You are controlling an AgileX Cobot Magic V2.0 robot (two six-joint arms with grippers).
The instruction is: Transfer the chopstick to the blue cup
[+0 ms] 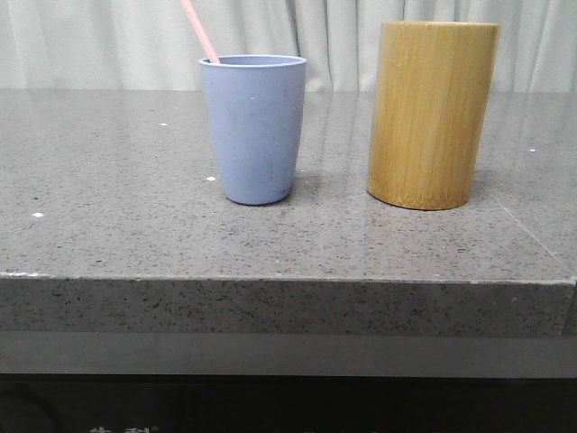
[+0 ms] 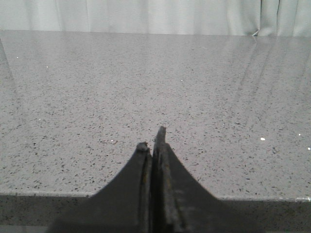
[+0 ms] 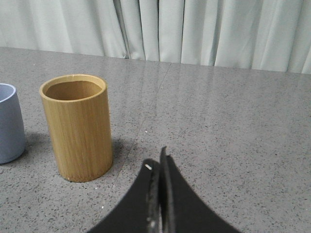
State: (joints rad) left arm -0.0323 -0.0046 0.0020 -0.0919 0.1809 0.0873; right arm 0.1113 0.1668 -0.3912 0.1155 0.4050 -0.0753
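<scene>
Upright on the speckled grey stone table (image 1: 108, 171), the blue cup (image 1: 253, 129) is seen in the front view, and one pale pink chopstick (image 1: 199, 30) is held inside it, leaning up and to the left past the rim until it is cut off by the top of the picture. Just to the cup's right, apart from it with a clear gap between, a taller bamboo cylinder (image 1: 431, 115) is stood; its mouth is shown open in the right wrist view, and nothing can be made out inside it. Both vessels are set back from the table's front edge, so a broad strip of bare stone is left in front of them, and more bare surface is left to the left of the cup. Behind the table, pale pleated curtains (image 1: 343, 41) are hung. The left gripper (image 2: 154, 138) is seen with its dark fingers pressed together and nothing between them, poised over open tabletop just inside the front edge. The right gripper (image 3: 158, 160) is likewise closed with nothing clamped, placed near the bamboo cylinder but not touching it, with wide free stone on its far side.
</scene>
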